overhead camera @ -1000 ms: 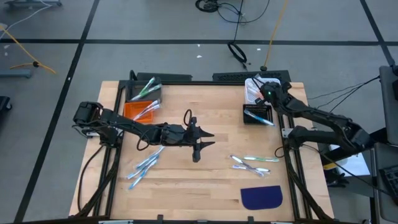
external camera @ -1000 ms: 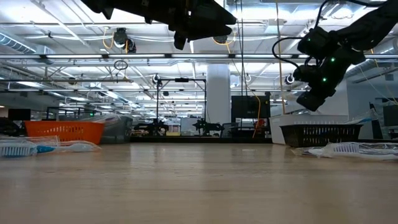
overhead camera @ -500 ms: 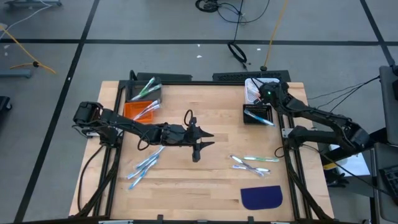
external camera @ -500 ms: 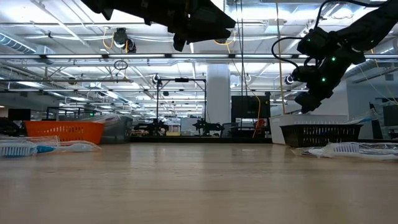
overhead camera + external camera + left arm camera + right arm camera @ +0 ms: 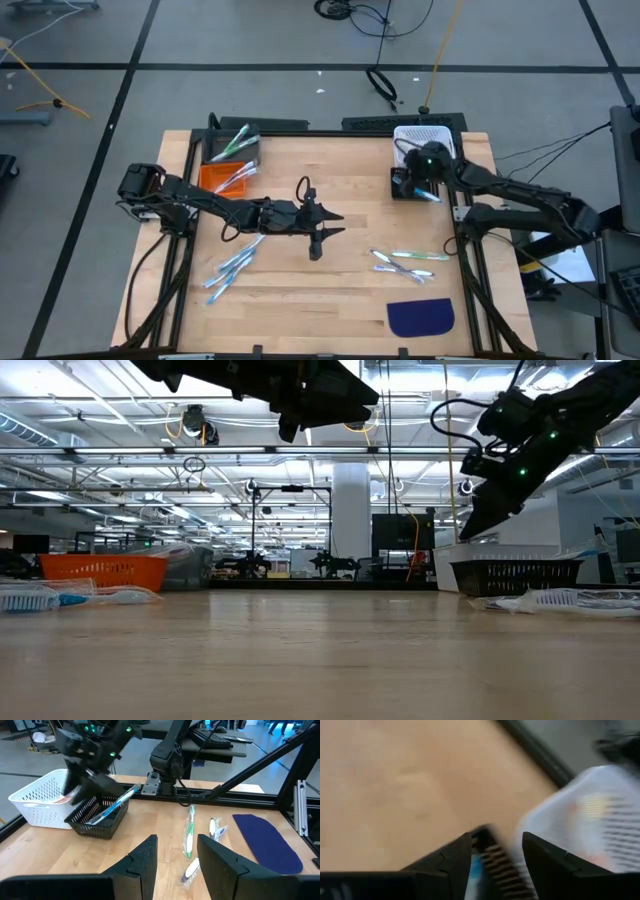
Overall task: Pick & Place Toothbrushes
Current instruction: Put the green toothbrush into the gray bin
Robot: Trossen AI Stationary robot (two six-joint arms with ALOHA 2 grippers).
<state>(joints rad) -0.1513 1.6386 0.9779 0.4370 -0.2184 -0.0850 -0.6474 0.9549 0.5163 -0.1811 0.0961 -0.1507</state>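
Observation:
Toothbrushes lie flat on the table in two loose groups, one left of centre and one right of centre. More sit in the bins along the far edge. A blue one leans over the black bin's rim. My left gripper hovers open and empty above the table's middle. My right gripper is open above the black bin, beside the white bin. Its wrist view is blurred, with nothing between the fingers.
An orange bin and a dark bin with green toothbrushes stand at the far left. A dark blue half-round mat lies near the near right corner. Bare wood stretches between the two toothbrush groups.
My right gripper has swung from above the white bin toward the table's near-left, over the black bin, tipping as it went. The white bin is still partly covered.

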